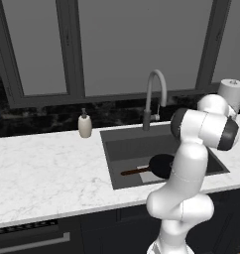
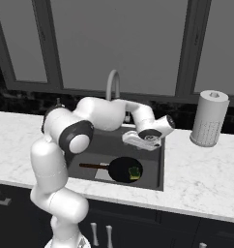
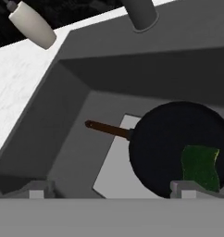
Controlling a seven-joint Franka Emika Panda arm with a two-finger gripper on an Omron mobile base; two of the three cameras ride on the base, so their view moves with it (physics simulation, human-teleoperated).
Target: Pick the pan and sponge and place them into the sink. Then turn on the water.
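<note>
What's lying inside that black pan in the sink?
A green sponge lies inside the pan, near its rim. The pan partly covers a pale square patch on the sink floor.

Below the open gripper (image 3: 109, 193) the sink (image 2: 160, 162) offers much bare floor: the pan (image 3: 178, 146) with the sponge (image 3: 202, 166) fills only the right part of the hand view. Beyond the sink stands the tap (image 2: 113, 85). The roll (image 2: 210, 118) stands well off on its right.

sponge (image 3: 201, 167) lies in pan (image 3: 181, 149) | pan on sink (image 3: 63, 139) floor, handle over pale patch (image 3: 118, 162)
</note>
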